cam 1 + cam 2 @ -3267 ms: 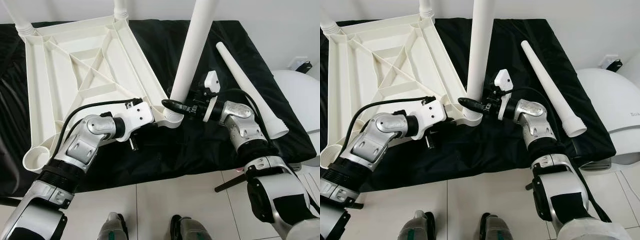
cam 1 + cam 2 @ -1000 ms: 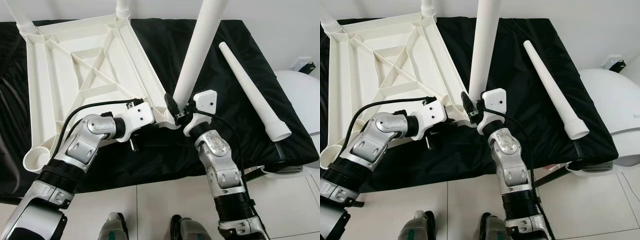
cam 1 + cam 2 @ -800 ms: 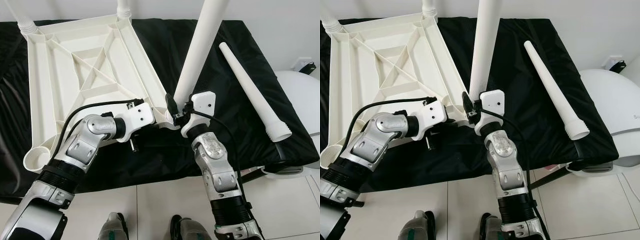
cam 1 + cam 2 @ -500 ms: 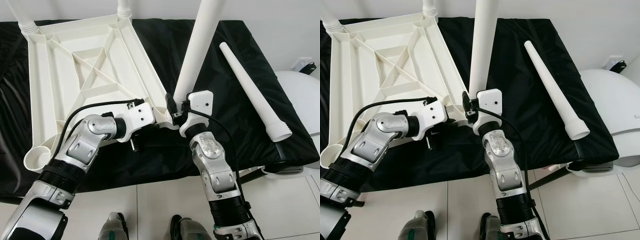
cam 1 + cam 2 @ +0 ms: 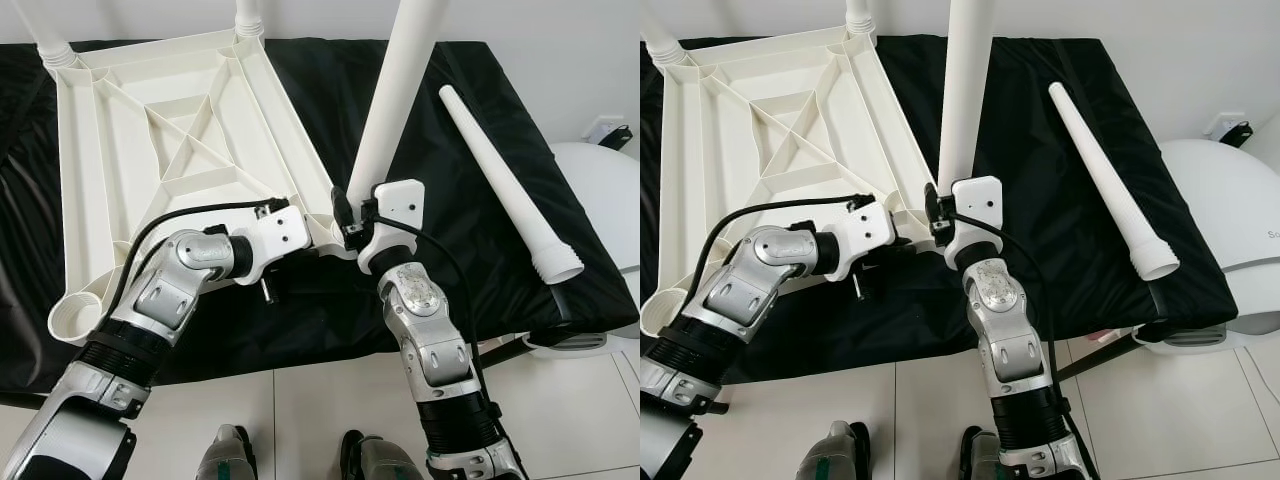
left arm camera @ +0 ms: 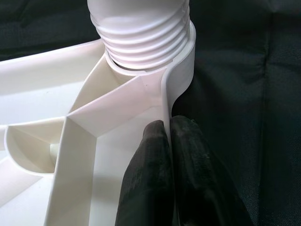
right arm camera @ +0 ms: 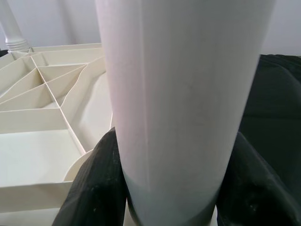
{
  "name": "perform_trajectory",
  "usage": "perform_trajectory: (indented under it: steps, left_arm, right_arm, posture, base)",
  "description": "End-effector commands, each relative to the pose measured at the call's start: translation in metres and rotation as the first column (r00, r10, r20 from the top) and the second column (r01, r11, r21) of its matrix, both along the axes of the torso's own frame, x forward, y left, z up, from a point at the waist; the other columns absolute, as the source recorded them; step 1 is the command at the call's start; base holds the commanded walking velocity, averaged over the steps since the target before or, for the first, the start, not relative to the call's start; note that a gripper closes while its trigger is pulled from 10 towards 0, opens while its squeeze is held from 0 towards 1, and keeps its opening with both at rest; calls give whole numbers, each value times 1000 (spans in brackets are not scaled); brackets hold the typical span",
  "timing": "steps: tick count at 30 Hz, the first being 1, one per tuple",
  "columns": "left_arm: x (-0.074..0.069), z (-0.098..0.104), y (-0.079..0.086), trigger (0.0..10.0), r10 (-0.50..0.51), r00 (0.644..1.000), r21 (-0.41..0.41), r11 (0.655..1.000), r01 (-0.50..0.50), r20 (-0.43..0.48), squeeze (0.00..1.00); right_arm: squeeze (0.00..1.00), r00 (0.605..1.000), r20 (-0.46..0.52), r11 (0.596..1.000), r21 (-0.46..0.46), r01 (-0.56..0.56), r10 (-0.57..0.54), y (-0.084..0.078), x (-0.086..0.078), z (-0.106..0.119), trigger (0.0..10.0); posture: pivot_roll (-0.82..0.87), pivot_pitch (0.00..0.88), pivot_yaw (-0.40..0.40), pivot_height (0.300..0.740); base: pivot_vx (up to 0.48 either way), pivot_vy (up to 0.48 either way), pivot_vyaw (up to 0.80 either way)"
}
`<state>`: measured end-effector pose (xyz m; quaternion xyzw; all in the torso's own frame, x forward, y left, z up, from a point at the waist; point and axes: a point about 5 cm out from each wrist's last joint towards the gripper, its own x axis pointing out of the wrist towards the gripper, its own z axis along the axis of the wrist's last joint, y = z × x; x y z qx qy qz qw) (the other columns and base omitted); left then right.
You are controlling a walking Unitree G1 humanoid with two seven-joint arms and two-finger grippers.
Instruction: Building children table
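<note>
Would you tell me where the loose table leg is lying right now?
The loose table leg lies flat on the black cloth on the robot's right, apart from the upturned tabletop.

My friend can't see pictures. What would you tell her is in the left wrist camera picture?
Two black fingers of the left gripper pinch the thin white edge of the upside-down table top, one on each side. Just past them, a ridged table leg sits in its corner socket, with black cloth beside it.
</note>
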<state>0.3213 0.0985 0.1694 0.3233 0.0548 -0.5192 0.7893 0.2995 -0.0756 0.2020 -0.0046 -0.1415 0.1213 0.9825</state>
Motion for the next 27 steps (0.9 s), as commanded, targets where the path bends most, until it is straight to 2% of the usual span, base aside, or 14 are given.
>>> perform_trajectory:
  steps: [1, 2, 12, 22, 23, 24, 25, 27]
  left_arm:
    - [-10, -46, 11, 10000, 50, 984, 95, 995, -34, -172, 0]
    - [-10, -46, 11, 10000, 51, 984, 95, 995, -35, -171, 0]
    - [-9, -45, 12, 10000, 54, 984, 96, 995, -38, -169, 0]
    - [-8, -44, 14, 10000, 59, 984, 100, 994, -43, -167, 0]
    - [-8, -44, 14, 10000, 60, 984, 100, 994, -43, -167, 0]
    - [-8, -44, 14, 10000, 60, 984, 100, 994, -43, -167, 0]
    - [-8, -44, 14, 10000, 60, 984, 101, 994, -44, -167, 0]
    - [-8, -44, 14, 10000, 60, 984, 101, 994, -44, -166, 0]
  right_arm:
    - [482, 996, -76, 999, 22, 41, -39, -7, -1, -16, 10000]
    - [1000, 997, -71, 999, 18, 39, -38, -9, 0, -16, 10000]
    - [1000, 999, -54, 1000, 12, -2, 3, -16, 6, -13, 10000]
    - [1000, 988, -57, 990, 15, -143, 144, -27, 17, -10, 10000]
    - [510, 980, -58, 981, 12, -192, 192, -28, 19, -10, 10000]
    - [510, 980, -58, 981, 12, -192, 192, -28, 19, -10, 10000]
    - [0, 970, -46, 971, 3, -238, 238, -30, 21, -8, 10000]
    - [0, 963, -39, 964, -1, -267, 267, -33, 22, -6, 10000]
  posture:
    - [71, 187, -32, 740]
    - [71, 188, -32, 740]
    - [73, 194, -31, 740]
    - [75, 199, -25, 740]
    - [74, 200, -24, 740]
    - [74, 200, -24, 740]
    - [73, 200, -22, 740]
    - [73, 201, -22, 740]
  base:
    - [0, 0, 0]
    - [0, 0, 0]
    - [0, 0, 0]
    - [0, 0, 0]
    - [0, 0, 0]
    - [0, 0, 0]
    - [0, 0, 0]
    - [0, 0, 0]
